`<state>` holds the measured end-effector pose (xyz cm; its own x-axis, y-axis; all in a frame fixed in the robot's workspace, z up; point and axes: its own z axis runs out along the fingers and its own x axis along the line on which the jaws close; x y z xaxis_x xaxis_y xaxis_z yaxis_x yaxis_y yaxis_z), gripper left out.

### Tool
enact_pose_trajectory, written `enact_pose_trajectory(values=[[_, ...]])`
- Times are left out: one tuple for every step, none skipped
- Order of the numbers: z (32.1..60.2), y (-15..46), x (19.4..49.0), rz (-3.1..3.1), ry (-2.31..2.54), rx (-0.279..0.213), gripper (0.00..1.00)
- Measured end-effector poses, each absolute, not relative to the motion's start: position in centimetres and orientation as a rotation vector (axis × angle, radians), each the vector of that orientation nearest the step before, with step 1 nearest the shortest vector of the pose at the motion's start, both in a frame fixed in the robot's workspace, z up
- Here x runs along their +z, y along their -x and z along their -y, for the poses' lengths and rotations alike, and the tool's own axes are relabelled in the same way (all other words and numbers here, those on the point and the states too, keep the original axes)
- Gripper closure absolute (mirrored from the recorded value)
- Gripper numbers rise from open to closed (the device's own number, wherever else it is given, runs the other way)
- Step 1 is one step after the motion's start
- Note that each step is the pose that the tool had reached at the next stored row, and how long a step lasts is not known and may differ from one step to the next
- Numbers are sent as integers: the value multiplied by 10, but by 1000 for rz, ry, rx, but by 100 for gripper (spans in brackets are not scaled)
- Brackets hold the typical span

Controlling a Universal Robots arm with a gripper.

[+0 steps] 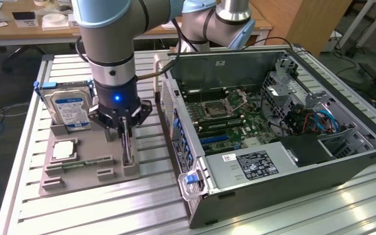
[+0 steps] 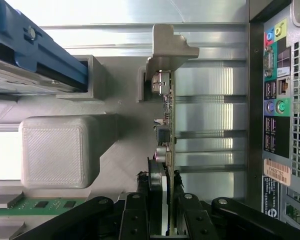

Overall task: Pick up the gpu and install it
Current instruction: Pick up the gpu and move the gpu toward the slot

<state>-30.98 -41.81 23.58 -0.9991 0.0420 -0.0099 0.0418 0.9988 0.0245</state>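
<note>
1. gpu [image 1: 128, 148] stands on edge in a slot of the grey fixture tray [image 1: 83, 172], on the side nearest the computer case [image 1: 344, 164]. in the wrist view it runs edge-on, with its metal bracket [image 2: 171, 47] seated against a grey post of the tray.
2. gripper [image 1: 123, 133] is down over the card, fingers [image 2: 140, 216] closed in on both faces and, by the look of it, clamped on the gpu. the card does not look lifted out of the slot.
3. risk: the grip seems to sit away from the bracket end. once free of the slot, the card could pivot between the pads, likely bracket end down.
4. risk: the bracket lip lies close against the post. a snag there could jerk the card or drag the tray across the slatted table [image 1: 109, 208].
5. risk: small components on the card face sit just beside the pads, so a slip could knock one.
6. hard drive [image 1: 70, 110] stands upright at the tray's far corner, well apart from the fingers. memory stick [image 1: 77, 164] lies nearer, where a swinging card could clip it.
7. the case lies open just beside the tray, motherboard [image 1: 234, 125] exposed. a crooked card would likely scrape the port-side wall [image 2: 277, 100] or jam instead of seating.
</note>
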Motion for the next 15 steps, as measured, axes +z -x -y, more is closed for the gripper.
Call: enact_pose_trajectory(values=[[418,310,237,-3130,-66,38,73],[418,310,237,-3130,-66,38,73],[418,310,238,-3130,-66,38,73],[418,310,239,-3130,-66,38,73],[418,310,239,-3130,-66,38,73],[418,310,240,-3130,-66,38,73],[418,310,240,-3130,-66,38,73],[418,310,241,-3130,-66,38,73],[418,310,242,-3130,-66,38,73],[418,310,242,-3130,-66,38,73],[418,310,243,-3130,-66,38,73],[418,310,244,-3130,-66,38,73],[418,310,244,-3130,-66,38,73],[418,310,245,-3130,-66,38,73],[418,310,245,-3130,-66,38,73]])
